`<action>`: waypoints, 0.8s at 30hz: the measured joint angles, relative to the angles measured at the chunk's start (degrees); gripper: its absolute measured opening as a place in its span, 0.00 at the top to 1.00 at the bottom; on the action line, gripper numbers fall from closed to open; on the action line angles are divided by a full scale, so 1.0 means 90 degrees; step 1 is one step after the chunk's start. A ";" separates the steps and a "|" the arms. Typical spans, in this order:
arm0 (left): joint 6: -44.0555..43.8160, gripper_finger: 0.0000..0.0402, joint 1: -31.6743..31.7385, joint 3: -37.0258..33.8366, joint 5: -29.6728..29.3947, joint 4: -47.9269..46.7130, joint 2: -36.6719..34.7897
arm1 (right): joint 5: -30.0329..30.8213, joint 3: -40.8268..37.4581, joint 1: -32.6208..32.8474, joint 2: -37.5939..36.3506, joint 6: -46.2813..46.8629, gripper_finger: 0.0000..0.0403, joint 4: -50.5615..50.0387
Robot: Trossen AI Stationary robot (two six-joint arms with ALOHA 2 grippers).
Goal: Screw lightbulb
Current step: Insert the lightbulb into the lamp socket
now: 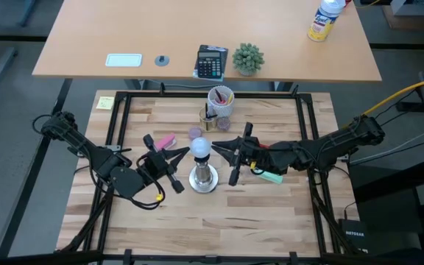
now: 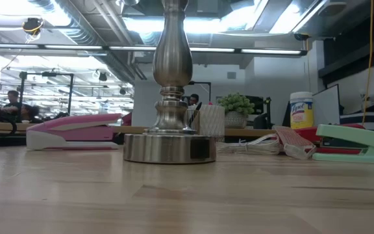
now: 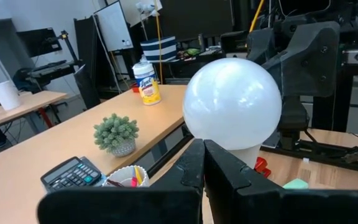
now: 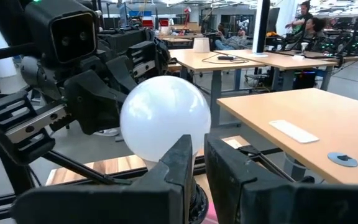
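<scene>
The white round lightbulb (image 1: 199, 147) is up at the top of the silver socket stand (image 1: 203, 178), whose round base (image 2: 169, 148) rests on the wooden table. Whether its screw base is in the socket is hidden. My left gripper (image 1: 180, 154) comes level from the table's left, its fingers (image 3: 199, 163) shut, tips just under the bulb's globe (image 3: 232, 102). My right gripper (image 1: 219, 150) comes level from the right, its fingers closed to a narrow gap below the globe (image 4: 165, 115). My left gripper's shut fingertips (image 3: 194, 152) point level at the bulb's neck (image 3: 248, 155) from the table's left; I cannot tell whether they touch it. My right gripper comes level from the table's right and points its nearly shut fingertips at the bulb just below the globe (image 4: 194, 154). Its own fingers (image 4: 180, 158) hide whether they touch it. The bulb stands upright above the stand.
A pink stapler (image 1: 166, 140), a purple cap (image 1: 196, 132) and a cup of pens (image 1: 221, 98) lie beyond the stand; a green stapler (image 1: 272, 177) lies under my right arm. A black frame (image 1: 120, 110) borders the table. Free room lies toward the near edge.
</scene>
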 joint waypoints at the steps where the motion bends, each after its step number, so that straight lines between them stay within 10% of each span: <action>1: -0.0001 1.00 0.0000 0.0000 -0.0005 0.0000 0.0000 | 0.0061 0.0000 0.0000 0.0000 -0.0002 0.88 0.0002; 24: -0.0285 1.00 -0.0640 0.0000 -0.0147 0.0075 0.0000 | 0.0438 0.0002 -0.0071 -0.0012 -0.0670 0.88 0.0265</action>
